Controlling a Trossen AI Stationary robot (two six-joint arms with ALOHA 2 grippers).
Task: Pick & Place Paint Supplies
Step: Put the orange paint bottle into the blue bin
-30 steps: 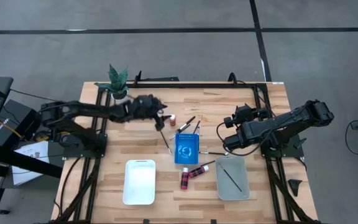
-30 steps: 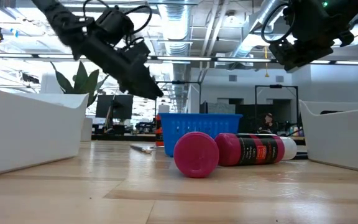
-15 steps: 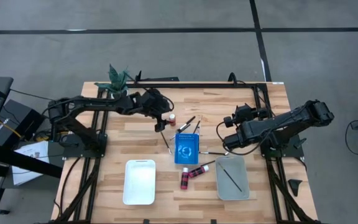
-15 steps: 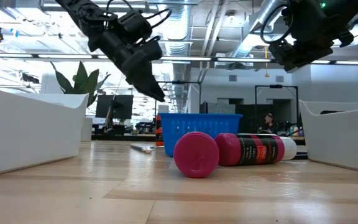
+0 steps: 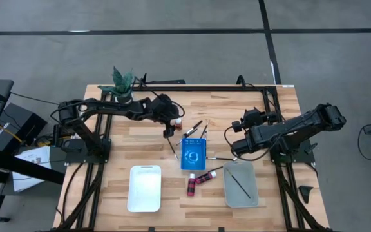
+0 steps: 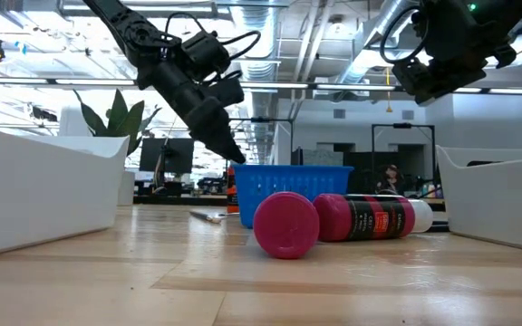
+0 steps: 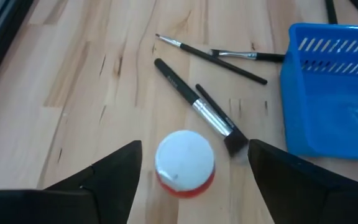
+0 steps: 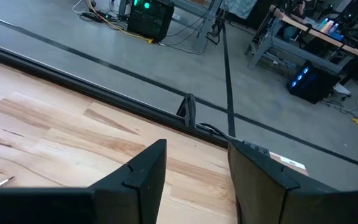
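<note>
A small red paint bottle with a white cap stands upright on the table near the far middle. My left gripper is open and hovers above it, one finger on either side, touching nothing; it slants down in the low view. Dark-handled brushes lie beside the blue rack. Two more red bottles lie on their sides near the front. My right gripper is open and waits above the table's right part.
The blue rack sits mid-table. A white tray is at the near left. At the near right, a grey tray holds one brush. A potted plant stands at the far left corner. More brushes lie beyond the rack.
My left gripper has swung toward the table's right and come down over the white-capped bottle, its fingers tipping steeper. The right arm has kept still.
</note>
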